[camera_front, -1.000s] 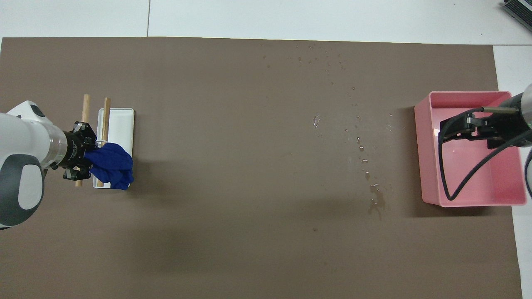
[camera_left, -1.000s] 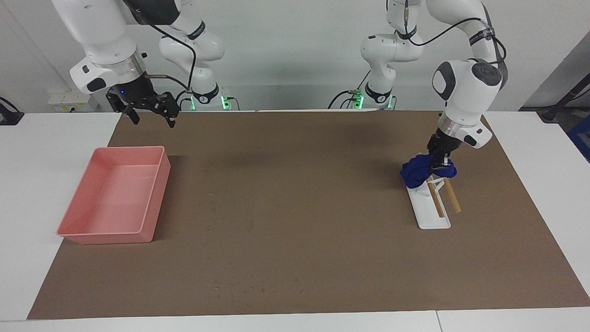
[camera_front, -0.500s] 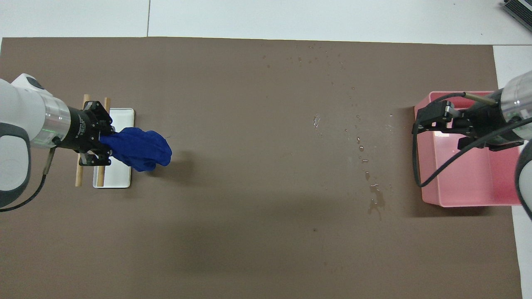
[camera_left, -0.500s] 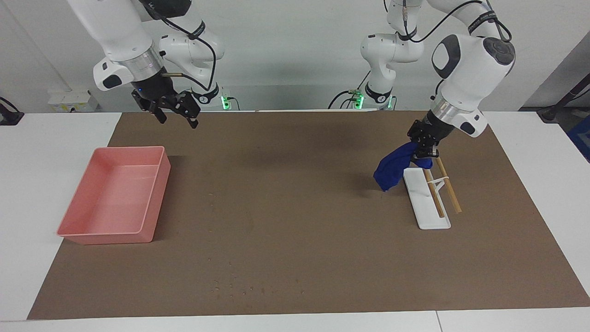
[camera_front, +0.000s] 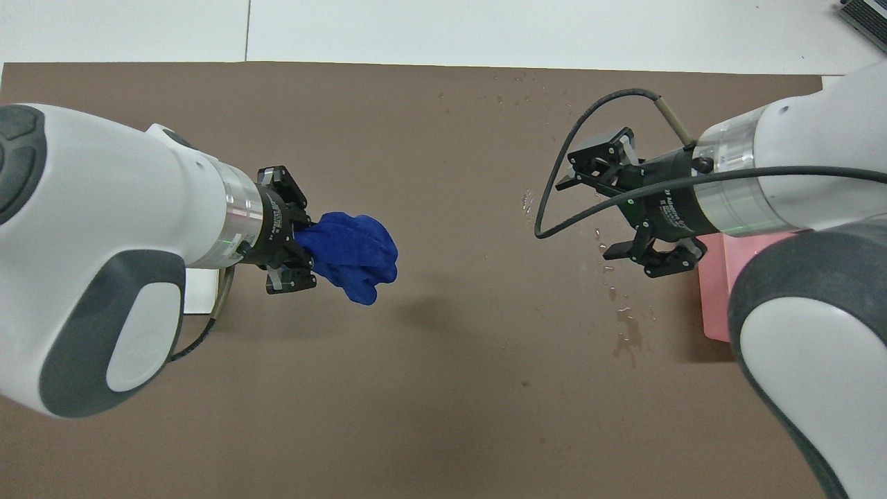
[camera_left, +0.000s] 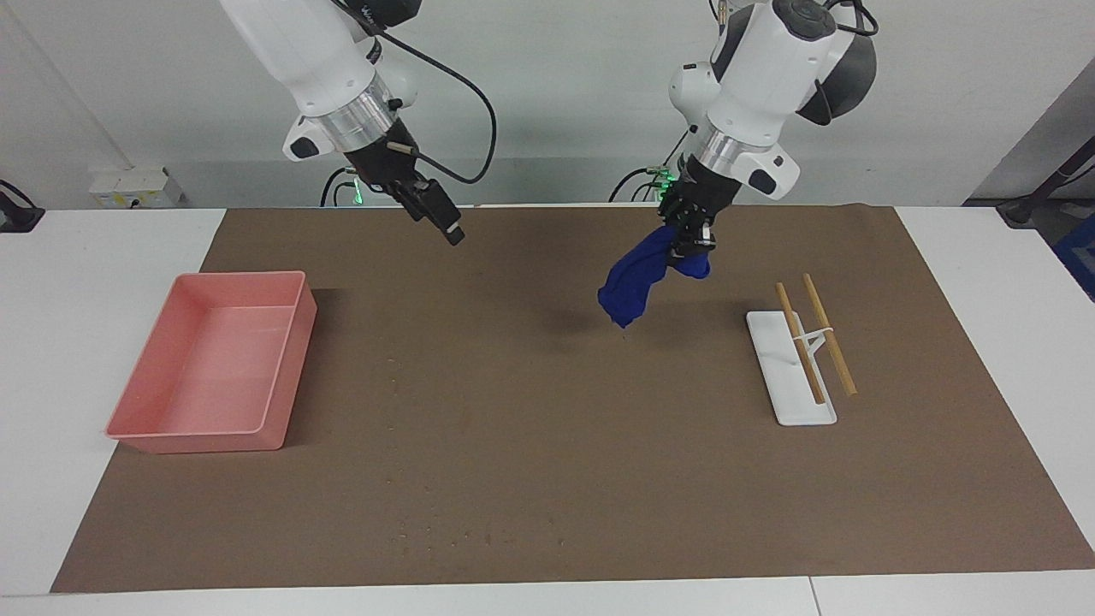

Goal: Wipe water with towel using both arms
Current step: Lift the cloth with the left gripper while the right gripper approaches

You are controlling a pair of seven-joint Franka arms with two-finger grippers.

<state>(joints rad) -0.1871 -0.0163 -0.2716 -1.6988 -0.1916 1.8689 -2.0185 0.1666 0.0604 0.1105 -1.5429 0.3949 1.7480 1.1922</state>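
The blue towel (camera_left: 637,278) hangs bunched from my left gripper (camera_left: 689,239), which is shut on it in the air over the brown mat (camera_left: 547,428), between the rack and the table's middle. In the overhead view the towel (camera_front: 357,253) sticks out of the left gripper (camera_front: 305,239). My right gripper (camera_left: 449,227) is open and empty, raised over the mat beside the pink tray (camera_left: 287,359). In the overhead view the right gripper (camera_front: 589,211) is over the scattered water drops (camera_front: 624,333). The water drops (camera_left: 428,535) lie on the mat toward the right arm's end.
A white rack with two wooden rods (camera_left: 791,376) stands on the mat toward the left arm's end. The pink tray stands at the right arm's end; only a corner of it (camera_front: 717,305) shows in the overhead view, below the right arm.
My left gripper has lifted the towel off the white rack and carried it toward the table's middle. My right gripper has moved from over the pink tray toward the middle.
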